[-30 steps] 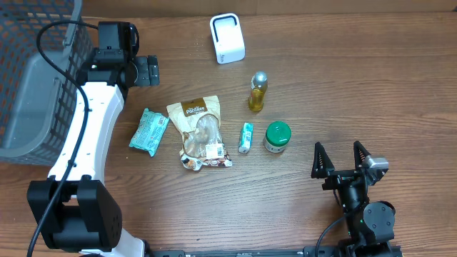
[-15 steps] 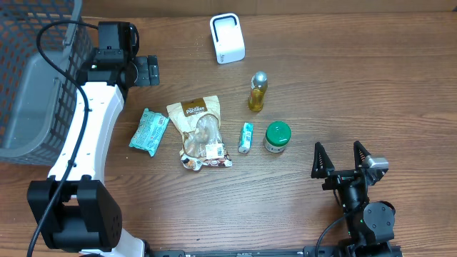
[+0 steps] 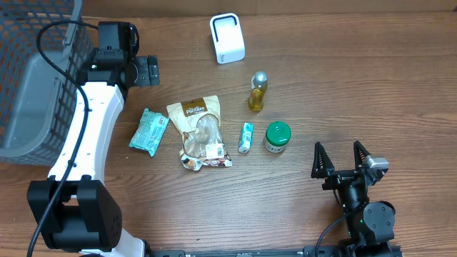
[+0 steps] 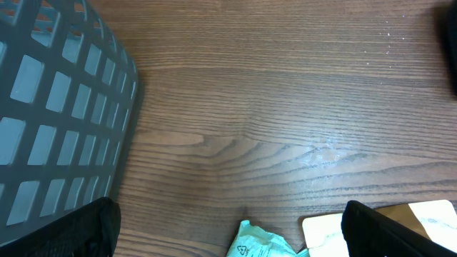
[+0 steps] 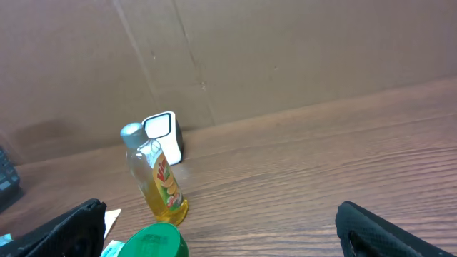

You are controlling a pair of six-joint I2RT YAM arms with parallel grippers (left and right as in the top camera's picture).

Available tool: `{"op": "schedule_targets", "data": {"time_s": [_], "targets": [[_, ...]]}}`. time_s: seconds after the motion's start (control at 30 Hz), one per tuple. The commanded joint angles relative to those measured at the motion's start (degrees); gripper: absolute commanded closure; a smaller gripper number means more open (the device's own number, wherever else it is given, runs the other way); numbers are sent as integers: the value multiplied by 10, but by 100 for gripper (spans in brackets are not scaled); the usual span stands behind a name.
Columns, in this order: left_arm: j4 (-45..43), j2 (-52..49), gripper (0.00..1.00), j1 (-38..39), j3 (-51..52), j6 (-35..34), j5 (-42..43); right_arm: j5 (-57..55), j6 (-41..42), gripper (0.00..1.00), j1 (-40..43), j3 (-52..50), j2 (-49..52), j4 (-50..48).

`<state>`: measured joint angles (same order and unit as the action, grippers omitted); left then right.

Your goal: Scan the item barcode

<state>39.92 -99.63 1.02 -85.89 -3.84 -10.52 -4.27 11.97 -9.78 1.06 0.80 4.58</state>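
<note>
items: snack pouch (image 3: 199, 133), teal packet (image 3: 149, 130), small box (image 3: 245, 137), green-lid jar (image 3: 277, 136), bottle (image 3: 258, 91), grouped mid-scene, none touched
scanner (image 3: 227, 38): far side
left gripper (image 3: 153, 70): jaws spread, empty, beyond packet
right gripper (image 3: 337, 148): jaws spread, empty, near-right of jar

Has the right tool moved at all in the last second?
No. The right tool sits open in the same spot, below and right of the green-lidded jar, which also hasn't shifted.
</note>
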Motion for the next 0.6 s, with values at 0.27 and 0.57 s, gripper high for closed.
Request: {"op": "schedule_targets", "data": {"time_s": [0.27,0.57], "targets": [[2,10,0,-2,-12,13,-3,3,-3,0,2,-6,-6,-2],[2,10,0,1,-12,13,-3,3,-2,0,2,-6,-6,-2]]}}
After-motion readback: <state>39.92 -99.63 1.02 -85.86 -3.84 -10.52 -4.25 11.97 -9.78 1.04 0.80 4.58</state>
